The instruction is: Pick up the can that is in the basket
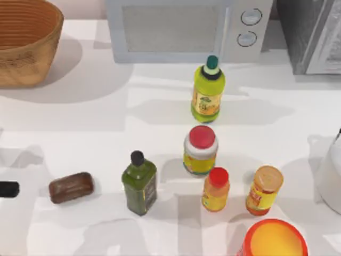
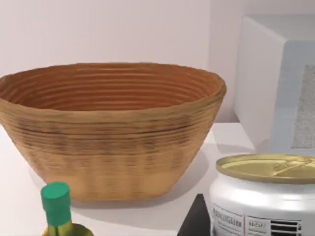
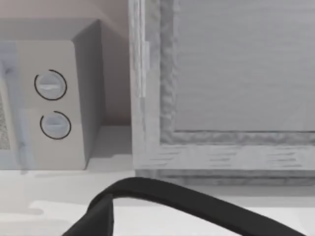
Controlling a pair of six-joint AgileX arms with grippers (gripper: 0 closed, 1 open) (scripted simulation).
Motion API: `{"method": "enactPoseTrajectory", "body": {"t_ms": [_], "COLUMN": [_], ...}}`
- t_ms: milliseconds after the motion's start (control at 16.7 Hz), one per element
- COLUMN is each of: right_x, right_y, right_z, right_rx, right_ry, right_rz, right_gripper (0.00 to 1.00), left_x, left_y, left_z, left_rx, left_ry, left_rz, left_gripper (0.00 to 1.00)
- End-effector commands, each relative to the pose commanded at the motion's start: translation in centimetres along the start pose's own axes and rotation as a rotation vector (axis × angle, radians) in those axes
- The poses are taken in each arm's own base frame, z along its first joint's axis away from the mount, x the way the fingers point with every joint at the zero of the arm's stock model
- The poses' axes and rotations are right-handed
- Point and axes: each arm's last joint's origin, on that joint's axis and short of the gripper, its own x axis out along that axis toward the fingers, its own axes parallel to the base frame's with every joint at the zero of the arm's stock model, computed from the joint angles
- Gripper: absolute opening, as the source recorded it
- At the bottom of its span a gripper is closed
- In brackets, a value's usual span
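The can [image 2: 266, 196] is a short cylinder with white printed sides and a pale gold ring-pull lid. In the left wrist view it stands upright close to the camera, in front of the basket [image 2: 108, 142] and not inside it, and the wide woven orange-brown bowl looks empty as far as I can see in. I judge the can stiff, light and smooth-sided, so it may slip. I would take it across the straight wall below the lid rim, squarely and firmly.

A dark wedge [image 2: 196, 221] sits just beside the can. It may belong to my left gripper, but I cannot tell how those jaws stand or whether they hold anything. I cannot tell for the right gripper either — its wrist view has a black curved band [image 3: 197, 201] before a grey cabinet [image 3: 226, 73].

A green-capped yellow bottle [image 2: 56, 201] stands near, in front of the basket, with the white microwave [image 2: 275, 83] beside it.

From above, the basket is at the far left corner. Mid-table crowd a red-lidded jar [image 1: 200, 150], a dark green bottle [image 1: 139, 184], a brown block [image 1: 71, 187] and an orange-capped jar [image 1: 264, 190] — all well apart from the basket.
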Motion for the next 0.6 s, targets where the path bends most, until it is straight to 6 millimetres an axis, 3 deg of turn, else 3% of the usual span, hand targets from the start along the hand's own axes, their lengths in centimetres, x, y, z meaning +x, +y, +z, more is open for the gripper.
{"method": "enactPoseTrajectory", "body": {"t_ms": [300, 600], "right_x": [0.0, 0.0], "right_y": [0.0, 0.0], "right_z": [0.0, 0.0], "right_rx": [0.000, 0.000], "right_ry": [0.000, 0.000], "right_rz": [0.000, 0.000], "right_gripper": [1.00, 1.00], "left_x": [3.0, 9.7], "left_y": [-0.4, -1.5], "left_z": [3.4, 5.8], "left_rx": [-0.003, -0.003], "left_ry": [0.019, 0.023], "left_rz": [-0.183, -0.473], "left_gripper": [0.00, 0.00]}}
